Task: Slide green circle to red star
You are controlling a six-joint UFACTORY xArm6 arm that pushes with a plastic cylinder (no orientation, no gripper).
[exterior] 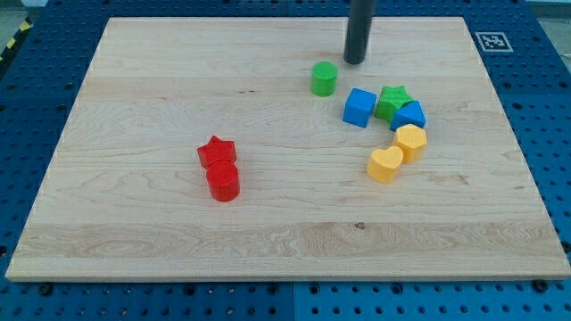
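My tip (355, 61) rests on the wooden surface (161, 80) near the view's top, just up and to the right of the green circle (324, 78), close beside it but with a sliver of bare wood between. No jaws exist on this rod, so nothing is held.

The red star (216, 152) lies well apart from the green circle, down toward the view's lower left, touching a red cylinder (223, 182) just below it.

To the right of the green circle sits a cluster: a blue cube (359, 107), a green star (393, 100) beside it, another blue block (409, 115) against that star, then a yellow hexagonal block (411, 142) and a yellow heart (384, 165) touching each other below. No containers are on the surface; every block lies directly on the wood.
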